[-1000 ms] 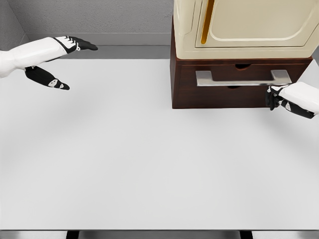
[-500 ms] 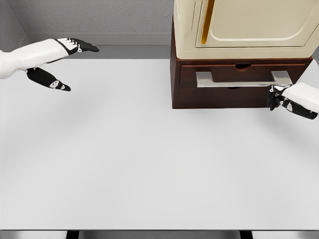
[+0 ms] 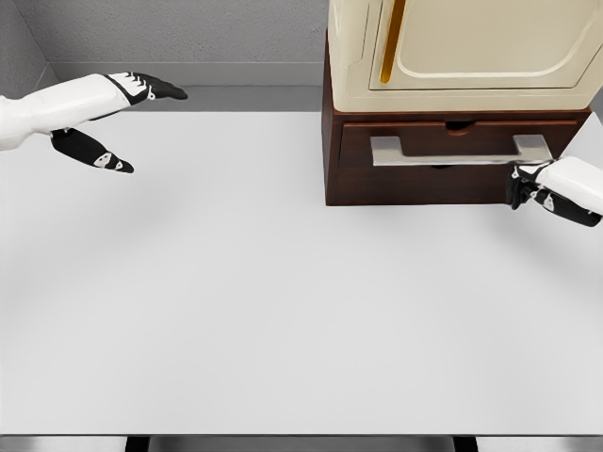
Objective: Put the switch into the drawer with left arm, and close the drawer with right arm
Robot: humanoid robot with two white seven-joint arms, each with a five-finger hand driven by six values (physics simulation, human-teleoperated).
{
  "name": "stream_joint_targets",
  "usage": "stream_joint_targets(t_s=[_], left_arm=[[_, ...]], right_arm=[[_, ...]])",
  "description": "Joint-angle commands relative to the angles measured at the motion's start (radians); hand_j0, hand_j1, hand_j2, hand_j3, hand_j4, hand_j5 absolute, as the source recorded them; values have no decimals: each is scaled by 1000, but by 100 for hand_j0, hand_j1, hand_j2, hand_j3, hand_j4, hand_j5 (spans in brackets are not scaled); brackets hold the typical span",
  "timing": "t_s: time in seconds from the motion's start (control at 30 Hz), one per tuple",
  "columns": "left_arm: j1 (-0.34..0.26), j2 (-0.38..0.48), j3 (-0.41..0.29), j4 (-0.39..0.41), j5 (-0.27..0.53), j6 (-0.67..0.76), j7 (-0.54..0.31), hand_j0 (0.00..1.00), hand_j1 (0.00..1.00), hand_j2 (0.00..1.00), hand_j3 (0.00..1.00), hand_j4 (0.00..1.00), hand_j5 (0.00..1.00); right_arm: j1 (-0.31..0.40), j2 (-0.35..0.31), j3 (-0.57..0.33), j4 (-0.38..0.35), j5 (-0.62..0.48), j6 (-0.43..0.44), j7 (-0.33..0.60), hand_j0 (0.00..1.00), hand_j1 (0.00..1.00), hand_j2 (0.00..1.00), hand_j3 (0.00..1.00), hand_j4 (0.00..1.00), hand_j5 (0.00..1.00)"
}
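Observation:
The dark wooden drawer (image 3: 443, 158) sits pushed into its brown cabinet at the back right, its silver handle (image 3: 459, 149) facing me. My right hand (image 3: 529, 185) is at the drawer front's lower right corner, just below the handle's right end, fingers curled and holding nothing. My left hand (image 3: 118, 122) hovers over the table's far left corner with fingers spread, nothing in it. No switch shows anywhere in the head view.
A cream appliance (image 3: 462, 47) with a rounded door stands on top of the brown cabinet. The white table (image 3: 264, 301) stretches toward me; a grey wall runs along the back.
The drawer front has barely moved, with my right hand staying at its lower right corner. The left hand has barely moved.

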Motion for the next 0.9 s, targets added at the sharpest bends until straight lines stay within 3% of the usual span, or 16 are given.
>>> stream_joint_targets(t_s=[0.0,0.4,0.6,0.77,0.8,0.83,0.87], left_arm=[[0,6,7,-5,6,5,1,100,100,100,100,100,100],[0,6,9,-5,6,5,-1,100,100,100,100,100,100],[0,4,9,-5,6,5,1,100,100,100,100,100,100],[0,4,9,-7,6,5,1,100,100,100,100,100,100],[0,4,7,-7,6,5,-1,100,100,100,100,100,100],[0,4,9,-7,6,5,1,100,100,100,100,100,100],[0,4,9,-7,6,5,1,100,100,100,100,100,100]], right_arm=[[0,-24,-48,38,10,152,-27,30,30,30,30,30,30],[-6,-22,-39,70,68,147,-27,30,30,30,30,30,30],[-6,-50,-52,130,65,112,-27,30,30,30,30,30,30],[92,-60,-37,107,61,103,-27,31,31,31,31,31,31],[115,-59,-37,103,57,103,-27,40,40,40,40,40,40],[123,-59,-37,80,51,103,-27,56,56,56,56,56,56],[143,-53,-36,32,27,103,-27,100,100,100,100,100,100]])
